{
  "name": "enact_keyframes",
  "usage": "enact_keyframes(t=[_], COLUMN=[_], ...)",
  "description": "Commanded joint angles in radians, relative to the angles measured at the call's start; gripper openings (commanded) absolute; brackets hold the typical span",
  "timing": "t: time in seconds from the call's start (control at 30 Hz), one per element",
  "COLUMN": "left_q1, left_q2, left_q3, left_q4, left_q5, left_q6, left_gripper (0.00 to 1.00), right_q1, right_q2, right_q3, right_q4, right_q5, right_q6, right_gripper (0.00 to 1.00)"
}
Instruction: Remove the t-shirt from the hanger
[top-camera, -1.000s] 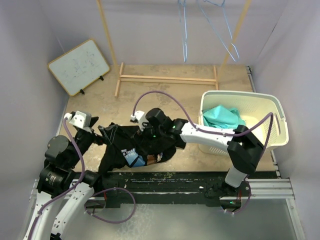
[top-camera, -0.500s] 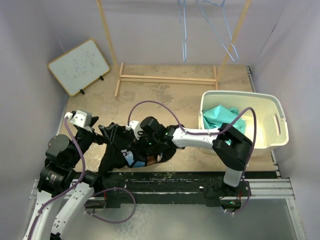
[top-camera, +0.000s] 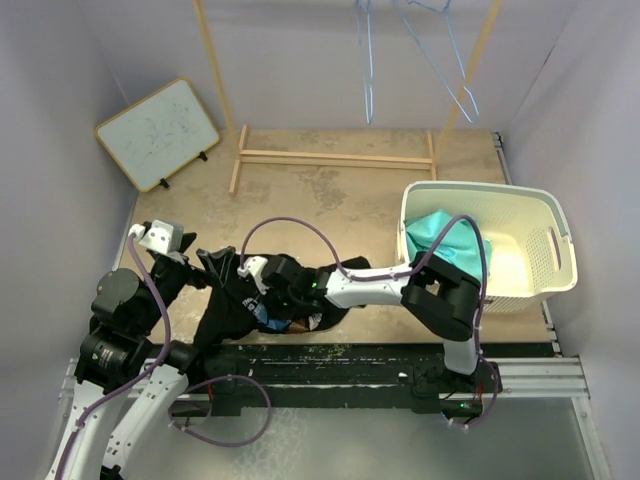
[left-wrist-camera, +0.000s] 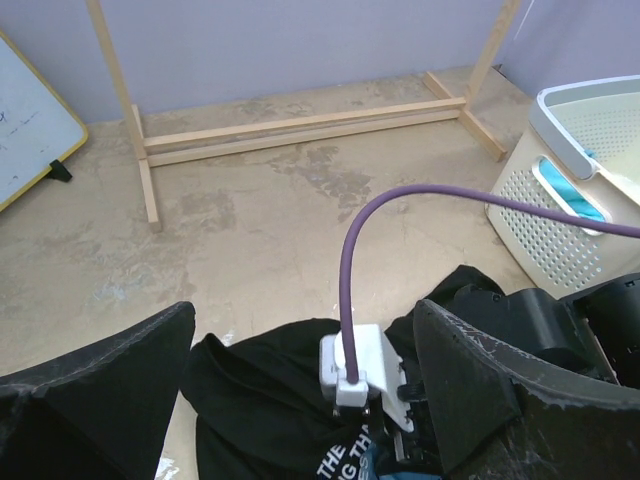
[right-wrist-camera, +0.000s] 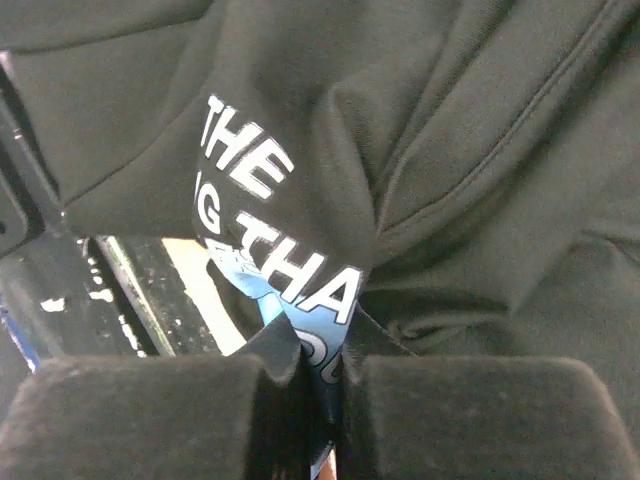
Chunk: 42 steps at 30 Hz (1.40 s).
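- Since the earlier frame, the right arm has swung further left across the t-shirt (top-camera: 225, 305). Its fingers were spread then and have now closed.
- The t-shirt lies crumpled on the table (top-camera: 330, 190) near the front edge, between the two arms, with its white lettering facing up.
- The heap's long axis runs roughly left to right along that edge, and its left end sits slightly further forward. I cannot tell which end is the collar and which the hem, and no hanger shows inside the folds.
- The right gripper (right-wrist-camera: 320, 370) has its pads pressed almost together, pinching a raised fold of the printed fabric.
- The left gripper (top-camera: 203, 266) is spread wide at the shirt's left end and holds nothing.
- In my judgement the step in hand is securing this pinch. It should take cloth only, then lift slowly so the hidden hanger shows itself. The left gripper could then pin or take the hanger while the fabric slides off. A hasty pull risks dragging the whole bundle.
- Further out, a white basket (top-camera: 480, 188) holding a teal garment stands to the right, and a wooden rack (top-camera: 335, 157) stands at the back.
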Motion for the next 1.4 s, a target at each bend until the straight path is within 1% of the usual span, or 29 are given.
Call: enact_keyframes(t=[0.0, 0.07, 0.17, 0.23, 0.33, 0.37, 0.43, 0.53, 0.6, 0.7, 0.8, 0.93, 1.07, 1.23, 1.37], left_q1=[0.000, 0.000, 0.000, 0.000, 0.000, -0.001, 0.000, 0.000, 0.000, 0.000, 0.000, 0.000, 0.000, 0.000, 0.000], left_q2=[0.004, 0.003, 0.004, 0.007, 0.007, 0.007, 0.006, 0.009, 0.009, 0.009, 0.007, 0.007, 0.006, 0.006, -0.001], left_q3=[0.005, 0.005, 0.006, 0.007, 0.009, 0.009, 0.007, 0.007, 0.007, 0.007, 0.007, 0.007, 0.007, 0.007, 0.007], left_q4=[0.016, 0.015, 0.014, 0.012, 0.011, 0.011, 0.013, 0.013, 0.014, 0.014, 0.015, 0.016, 0.017, 0.016, 0.016], left_q5=[-0.010, -0.010, -0.011, -0.008, -0.004, -0.004, 0.002, 0.010, 0.014, 0.017, 0.020, 0.025, 0.030, 0.040, 0.040], left_q6=[-0.006, -0.008, -0.007, -0.007, -0.009, -0.008, -0.009, -0.009, -0.009, -0.009, -0.009, -0.009, -0.009, -0.011, -0.012], left_gripper=[0.93, 0.93, 0.93, 0.93, 0.93, 0.93, 0.93, 0.93, 0.93, 0.93, 0.93, 0.93, 0.93, 0.92, 0.93], right_q1=[-0.011, -0.021, -0.099, -0.213, -0.436, -0.494, -0.568, -0.631, -0.652, -0.659, -0.659, -0.659, -0.659, -0.659, -0.665], right_q2=[-0.089, -0.205, -0.399, -0.542, -0.718, -0.761, -0.818, -0.858, -0.882, -0.922, -0.951, -0.981, -0.986, -0.948, -0.933], right_q3=[0.025, 0.011, 0.023, 0.042, 0.083, 0.110, 0.197, 0.353, 0.423, 0.505, 0.549, 0.576, 0.571, 0.535, 0.486], right_q4=[-0.048, -0.052, -0.113, -0.173, -0.275, -0.322, -0.430, -0.576, -0.636, -0.681, -0.681, -0.644, -0.593, -0.579, -0.532], right_q5=[0.224, 0.299, 0.363, 0.358, 0.296, 0.304, 0.368, 0.510, 0.592, 0.737, 0.890, 1.010, 1.091, 1.104, 1.128], right_q6=[0.091, 0.094, 0.112, 0.144, 0.162, 0.155, 0.135, 0.120, 0.114, 0.100, 0.066, 0.012, -0.057, -0.079, -0.114], right_gripper=[0.00, 0.00, 0.00, 0.00, 0.00, 0.00, 0.00, 0.00, 0.00, 0.00, 0.00, 0.00, 0.00, 0.00, 0.00])
